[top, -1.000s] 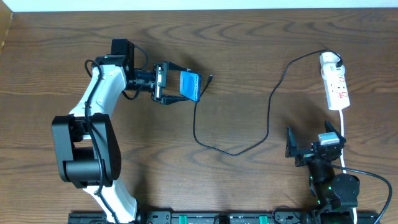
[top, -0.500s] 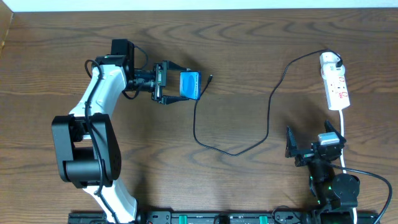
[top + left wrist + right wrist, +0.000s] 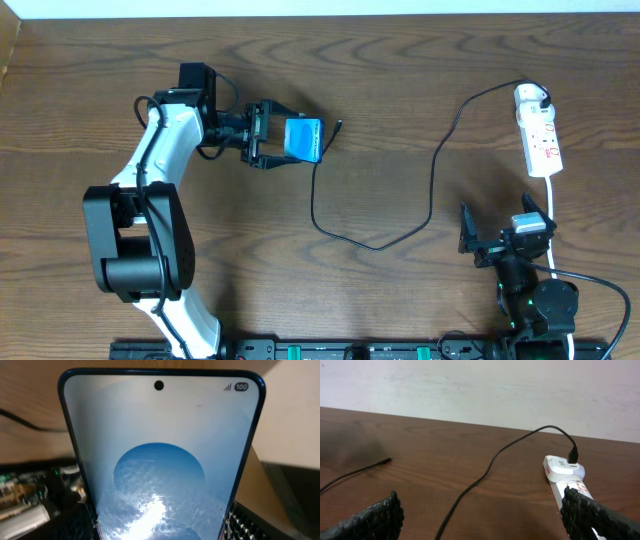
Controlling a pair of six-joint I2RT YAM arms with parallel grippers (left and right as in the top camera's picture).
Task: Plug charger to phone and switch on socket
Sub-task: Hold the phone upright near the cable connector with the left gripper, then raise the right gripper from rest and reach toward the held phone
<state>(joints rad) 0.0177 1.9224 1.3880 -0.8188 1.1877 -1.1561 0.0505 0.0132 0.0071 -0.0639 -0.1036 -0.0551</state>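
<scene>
phone (image 3: 160, 460) in left pincer (image 3: 283, 139) reads "100" beside signal bars

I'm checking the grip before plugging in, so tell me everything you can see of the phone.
The phone is a slim rectangle with dark blue edges and a glossy screen: pale blue around a deeper blue circle. A punch-hole camera sits top centre, signal bars and a battery badge in the corner. It looks tilted up, gripped at its sides by the left hand. The charger tip lies on the table apart from it.

White left arm (image 3: 158, 150), black joints (image 3: 130, 245), black pincer (image 3: 285, 137)
</scene>
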